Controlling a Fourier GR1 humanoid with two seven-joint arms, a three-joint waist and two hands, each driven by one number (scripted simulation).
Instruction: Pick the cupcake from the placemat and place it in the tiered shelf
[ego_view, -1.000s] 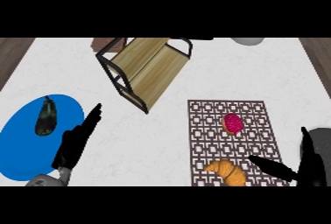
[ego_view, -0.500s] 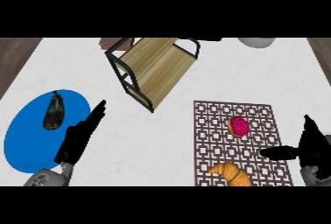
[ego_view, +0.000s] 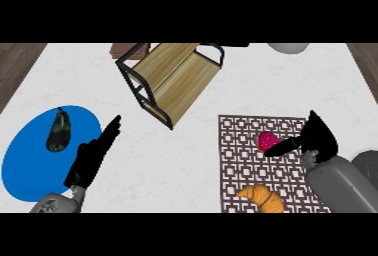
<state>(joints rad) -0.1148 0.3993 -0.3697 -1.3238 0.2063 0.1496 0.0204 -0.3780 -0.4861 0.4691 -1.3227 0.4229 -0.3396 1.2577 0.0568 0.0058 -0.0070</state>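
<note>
White marbled counter (ego_view: 295, 85): pink cupcake (ego_view: 266, 140) on brown lattice placemat (ego_view: 247, 167); right hand (ego_view: 317, 137) released, thumb just beside cupcake; left hand (ego_view: 90, 159) released beside round blue plate (ego_view: 29, 167).

**Q:** Where is there open room?

**A:** Bare white counter (ego_view: 295, 85) fills the upper right of the frame. It runs down through the centre between the tiered shelf (ego_view: 173, 75) and the placemat (ego_view: 247, 165).

**Q:** What stands in the way?

**A:** The shelf sits tilted at upper centre with its own dark frame. At right, the right hand (ego_view: 316, 137), fingers straight, has its thumb just beside the cupcake (ego_view: 266, 140). A croissant (ego_view: 262, 197) blocks the mat's lower edge. At lower left, the open left hand (ego_view: 92, 157) overlaps a blue plate (ego_view: 26, 160) holding an eggplant (ego_view: 59, 130).
</note>
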